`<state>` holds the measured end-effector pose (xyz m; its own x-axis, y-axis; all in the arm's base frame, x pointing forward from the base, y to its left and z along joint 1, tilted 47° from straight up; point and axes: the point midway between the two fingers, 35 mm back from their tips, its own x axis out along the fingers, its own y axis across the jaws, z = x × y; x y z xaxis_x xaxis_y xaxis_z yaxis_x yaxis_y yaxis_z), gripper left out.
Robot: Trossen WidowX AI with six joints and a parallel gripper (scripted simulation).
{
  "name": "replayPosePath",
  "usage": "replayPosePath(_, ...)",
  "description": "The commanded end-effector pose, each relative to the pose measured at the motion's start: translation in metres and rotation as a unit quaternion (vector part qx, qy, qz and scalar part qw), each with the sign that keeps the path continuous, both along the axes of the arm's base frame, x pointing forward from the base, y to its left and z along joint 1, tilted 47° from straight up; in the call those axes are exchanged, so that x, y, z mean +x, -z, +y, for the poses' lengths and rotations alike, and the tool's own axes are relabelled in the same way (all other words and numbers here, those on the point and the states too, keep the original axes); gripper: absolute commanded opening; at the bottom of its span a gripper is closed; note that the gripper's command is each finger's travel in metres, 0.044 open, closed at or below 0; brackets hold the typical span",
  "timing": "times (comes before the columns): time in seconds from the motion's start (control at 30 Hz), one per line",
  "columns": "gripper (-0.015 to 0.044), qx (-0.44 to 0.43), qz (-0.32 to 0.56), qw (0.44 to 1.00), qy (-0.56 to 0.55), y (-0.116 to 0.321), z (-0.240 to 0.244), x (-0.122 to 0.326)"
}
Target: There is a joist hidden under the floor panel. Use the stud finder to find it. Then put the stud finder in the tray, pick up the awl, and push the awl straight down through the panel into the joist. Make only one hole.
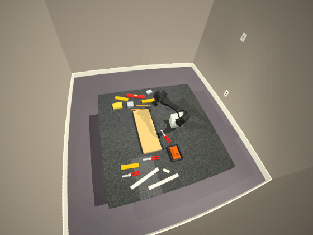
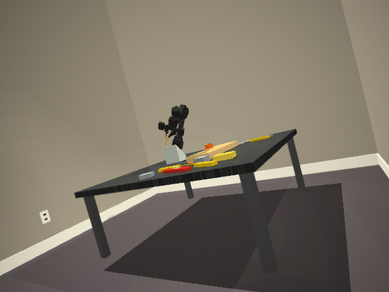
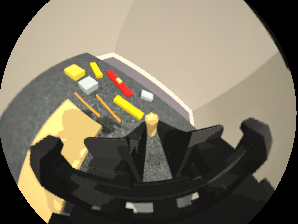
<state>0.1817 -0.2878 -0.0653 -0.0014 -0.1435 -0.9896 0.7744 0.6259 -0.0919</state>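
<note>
My gripper (image 2: 167,133) (image 3: 151,123) is shut on the awl (image 2: 166,140) (image 3: 151,121). It holds the awl by its light wooden handle, up in the air beyond the panel's far end, near the robot's white base in the exterior view. The awl's metal tip cannot be made out. The floor panel (image 1: 148,135) (image 2: 224,148) (image 3: 64,131) is a long tan board lying flat on the table; the arm's shadow falls across it. No hole can be made out on it. The orange stud finder (image 1: 174,151) (image 2: 208,146) lies in the black tray (image 1: 169,153) beside the panel.
Two thin orange sticks (image 1: 143,105) (image 3: 87,104) lie by the panel's far end. Beyond are a red level (image 1: 135,95) (image 3: 119,83), yellow blocks and grey blocks. Red-handled tools (image 1: 166,138) and white strips (image 1: 163,181) lie around the near end.
</note>
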Motion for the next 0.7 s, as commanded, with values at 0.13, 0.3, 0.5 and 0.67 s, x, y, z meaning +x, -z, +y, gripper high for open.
replayPosePath(0.13,0.0000,-0.073,-0.021,0.994,0.078,-0.015,-0.004,-0.012)
replayPosePath(0.3,0.0000,-0.118,-0.041,0.984,0.128,-0.024,-0.005,-0.020)
replayPosePath(0.5,0.0000,-0.168,-0.070,0.965,0.188,-0.036,-0.004,-0.031)
replayPosePath(0.67,0.0000,-0.173,-0.078,0.962,0.197,-0.037,-0.002,-0.032)
